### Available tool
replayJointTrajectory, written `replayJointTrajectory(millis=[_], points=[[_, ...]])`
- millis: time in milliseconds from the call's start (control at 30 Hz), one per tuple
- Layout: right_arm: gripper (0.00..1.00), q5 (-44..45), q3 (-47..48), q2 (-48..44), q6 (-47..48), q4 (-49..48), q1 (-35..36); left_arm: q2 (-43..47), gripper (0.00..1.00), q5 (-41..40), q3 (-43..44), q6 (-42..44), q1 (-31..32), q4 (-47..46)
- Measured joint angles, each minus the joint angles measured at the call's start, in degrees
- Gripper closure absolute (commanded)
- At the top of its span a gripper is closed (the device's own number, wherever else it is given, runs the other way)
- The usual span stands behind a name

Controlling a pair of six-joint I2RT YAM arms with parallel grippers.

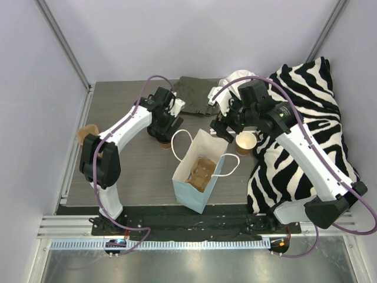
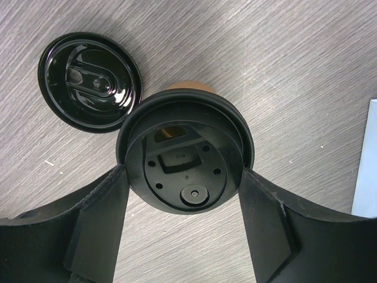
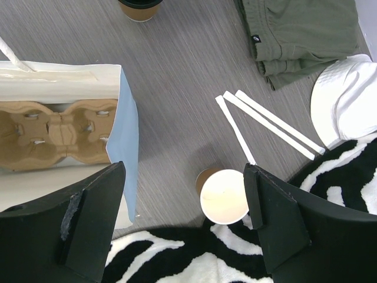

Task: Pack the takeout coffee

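Where the overhead camera looks down on the table (image 1: 129,177), the left claw (image 1: 165,131) sits at about 11 o'clock from the standing blue bag (image 1: 187,187), directly over the takeout coffee (image 1: 164,144), whose tan body shows just beneath the black fingers. A brown cup carrier (image 1: 200,172) lies inside the bag. The right claw (image 1: 227,128) hangs at roughly 1 o'clock from the bag, with an open cup (image 1: 245,141) just beside it at 4 o'clock, at the edge of a striped cloth (image 1: 306,106). A green garment (image 1: 193,93) and a white hat (image 1: 234,78) lie toward 12 o'clock. From the left wrist, the takeout coffee (image 2: 185,159) stands upright on the table with its black lid on, and the left claw (image 2: 182,172) is set wide around that lid, both fingers (image 2: 100,218) meeting its rim at 9 and 3 o'clock. A loose lid (image 2: 89,81) lies flat on the table at 10 o'clock from the cup, just beside it, and a sliver of the bag (image 2: 366,159) shows at 3 o'clock. From the right wrist, the right claw (image 3: 184,171) is spread wide with nothing in it; the open cup (image 3: 224,196) stands on the table below, closer to the 3 o'clock finger. The bag (image 3: 131,147) with the cup carrier (image 3: 53,132) fills 9 o'clock, white strips (image 3: 271,127) lie at 2 o'clock, and the takeout coffee (image 3: 140,7) peeks in at 12 o'clock.
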State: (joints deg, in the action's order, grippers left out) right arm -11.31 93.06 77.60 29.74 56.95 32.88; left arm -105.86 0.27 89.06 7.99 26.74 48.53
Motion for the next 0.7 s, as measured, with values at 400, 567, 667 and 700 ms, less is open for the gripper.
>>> replayJointTrajectory(millis=[400, 567, 667, 700], points=[[0.08, -0.3, -0.2, 0.0, -0.4, -0.4, -1.2, 0.4, 0.46, 0.5, -0.2, 1.3, 0.1, -0.2], [0.08, -1.0, -0.2, 0.0, -1.1, -0.4, -2.0, 0.9, 0.48, 0.9, 0.0, 1.7, -0.3, 1.1], [0.07, -1.6, -0.2, 0.0, -1.8, -0.4, -2.5, 0.9, 0.49, 1.4, 1.8, 1.7, -1.2, 4.9], [0.07, -1.8, -0.2, 0.0, -2.1, -0.4, -2.6, 0.9, 0.49, 1.5, 2.8, 1.8, -1.5, 5.9]])
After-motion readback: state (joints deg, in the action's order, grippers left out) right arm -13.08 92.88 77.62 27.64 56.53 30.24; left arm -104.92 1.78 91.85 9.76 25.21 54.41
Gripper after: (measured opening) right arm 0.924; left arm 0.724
